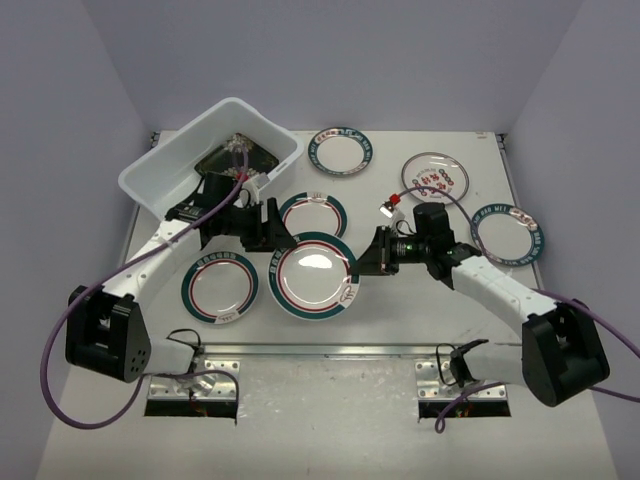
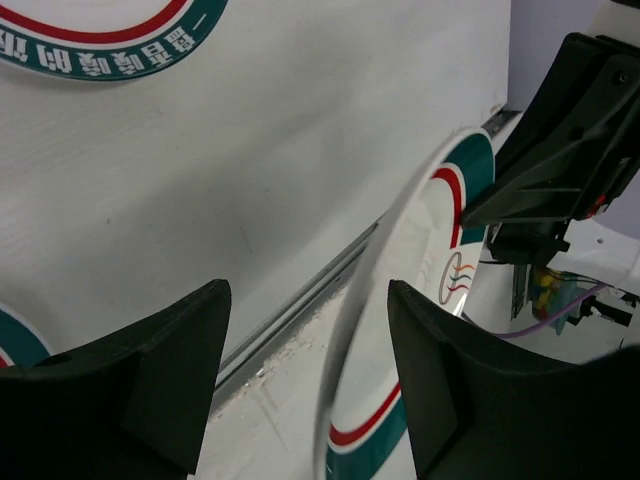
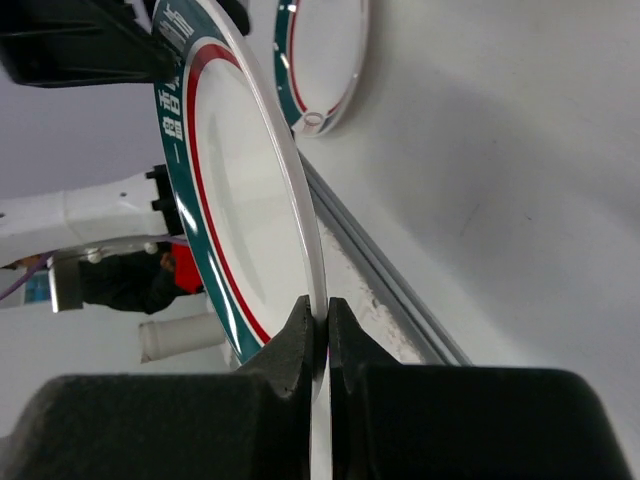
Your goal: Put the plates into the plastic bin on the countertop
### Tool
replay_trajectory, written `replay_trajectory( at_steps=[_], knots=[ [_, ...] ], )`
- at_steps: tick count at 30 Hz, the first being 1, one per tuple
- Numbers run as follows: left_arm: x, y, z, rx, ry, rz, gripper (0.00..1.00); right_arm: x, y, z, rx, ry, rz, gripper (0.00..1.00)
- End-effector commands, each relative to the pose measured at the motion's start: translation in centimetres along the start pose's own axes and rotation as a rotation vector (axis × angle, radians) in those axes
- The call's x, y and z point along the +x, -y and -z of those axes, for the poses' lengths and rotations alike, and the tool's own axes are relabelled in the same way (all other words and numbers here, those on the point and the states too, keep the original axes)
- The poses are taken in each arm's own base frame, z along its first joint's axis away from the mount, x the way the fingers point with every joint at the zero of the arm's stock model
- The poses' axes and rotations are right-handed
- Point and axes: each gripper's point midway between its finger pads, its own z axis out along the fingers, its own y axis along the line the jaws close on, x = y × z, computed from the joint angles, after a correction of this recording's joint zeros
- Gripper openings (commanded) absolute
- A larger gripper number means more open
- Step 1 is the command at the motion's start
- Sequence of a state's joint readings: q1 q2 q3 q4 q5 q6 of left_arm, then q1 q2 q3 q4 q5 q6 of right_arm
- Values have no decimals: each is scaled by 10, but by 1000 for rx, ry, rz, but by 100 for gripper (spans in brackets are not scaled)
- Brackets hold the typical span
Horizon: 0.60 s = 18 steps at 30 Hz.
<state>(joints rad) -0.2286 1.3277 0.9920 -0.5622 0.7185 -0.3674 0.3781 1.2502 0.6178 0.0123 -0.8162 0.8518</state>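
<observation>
My right gripper (image 1: 366, 262) is shut on the right rim of a large white plate with a teal-and-red ringed rim (image 1: 312, 275), holding it over the countertop (image 1: 400, 320). In the right wrist view the gripper (image 3: 320, 318) pinches the plate's (image 3: 235, 190) thin edge. My left gripper (image 1: 276, 240) is open at the plate's left side. In the left wrist view the plate's (image 2: 445, 300) rim passes between the spread fingers of the gripper (image 2: 310, 385), nearer the right one. The plastic bin (image 1: 165, 165) stands at the far left with a square black plate (image 1: 235, 155) inside.
More ringed plates lie on the table: one (image 1: 219, 285) at front left, one (image 1: 313, 212) in the middle, one (image 1: 338, 150) at the back, one (image 1: 508, 233) at right. A plate with red characters (image 1: 436, 175) lies at back right. A metal rail (image 1: 330, 350) runs along the near edge.
</observation>
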Motion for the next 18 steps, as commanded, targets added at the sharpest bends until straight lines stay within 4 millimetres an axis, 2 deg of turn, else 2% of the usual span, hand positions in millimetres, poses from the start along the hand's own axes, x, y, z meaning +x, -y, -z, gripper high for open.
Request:
replay_trajectory(
  at_steps=[1, 4, 5, 6, 8, 9, 11, 12, 14, 15, 18],
  knots=[
    [-13, 30, -5, 94, 3, -104, 49, -15, -47, 15, -195, 25, 71, 0],
    [-5, 35, -12, 112, -43, -118, 25, -25, -53, 17, -201, 56, 94, 0],
    [-5, 37, -13, 110, -46, -123, 1, -29, -55, 17, -199, 65, 100, 0],
    [-7, 35, -13, 98, -40, -120, 0, -30, -53, 17, -192, 68, 94, 0],
    [-18, 36, -10, 63, 5, -129, 0, -35, -50, 16, -165, 85, 95, 25],
    [-25, 37, -8, 44, 31, -132, 0, -38, -48, 16, -148, 94, 96, 42],
    [-45, 38, 0, -9, 110, -131, 0, -40, -32, 16, -56, 109, 61, 90],
    [-66, 37, 10, -58, 187, -117, 0, -50, -18, 19, 35, 155, 69, 99],
    [-102, 30, 34, -120, 319, -63, 0, -45, 17, 30, 253, 163, -7, 99],
    [-125, 19, 54, -163, 407, -3, 0, -47, 31, 38, 346, 184, -20, 99],
    [-179, -4, 109, -229, 628, 131, 0, -46, 55, 56, 494, 216, -37, 99]
  ],
)
